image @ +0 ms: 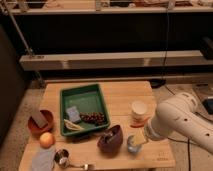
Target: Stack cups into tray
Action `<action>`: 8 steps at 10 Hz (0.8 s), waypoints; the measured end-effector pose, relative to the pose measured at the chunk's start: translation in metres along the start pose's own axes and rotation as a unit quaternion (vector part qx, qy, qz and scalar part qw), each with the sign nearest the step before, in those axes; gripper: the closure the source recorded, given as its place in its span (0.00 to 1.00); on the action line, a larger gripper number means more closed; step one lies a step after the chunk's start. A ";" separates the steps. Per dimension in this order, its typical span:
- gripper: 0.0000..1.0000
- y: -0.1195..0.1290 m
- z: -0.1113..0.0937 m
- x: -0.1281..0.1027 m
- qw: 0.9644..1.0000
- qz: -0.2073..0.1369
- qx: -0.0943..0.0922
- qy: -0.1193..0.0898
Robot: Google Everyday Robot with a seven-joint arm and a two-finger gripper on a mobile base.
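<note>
The dark green tray (66, 97) sits on the wooden table left of centre and holds grapes, a pale banana-like piece and a small packet. A light-blue cup (133, 146) stands near the table's front edge, right of the dark maroon bowl (111, 139). My gripper (138, 137) is at the end of the white arm (182, 121), right at the light-blue cup's upper right side. A shiny metal cup (61, 157) with a long handle lies at the front left.
An orange-brown bowl (36, 127) with a grey block stands at the left. An orange (46, 139) and a pale blue cloth (42, 159) lie in front of it. A white container (139, 110) with a red pepper in front of it stands behind the gripper. Dark shelving runs behind the table.
</note>
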 end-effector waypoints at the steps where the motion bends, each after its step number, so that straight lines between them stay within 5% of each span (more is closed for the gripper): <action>1: 0.20 0.000 0.000 0.000 1.000 0.000 0.000 0.000; 4: 0.20 0.005 0.007 -0.001 1.000 0.010 0.000 -0.009; 8: 0.20 0.055 0.040 -0.017 0.998 0.047 0.001 -0.032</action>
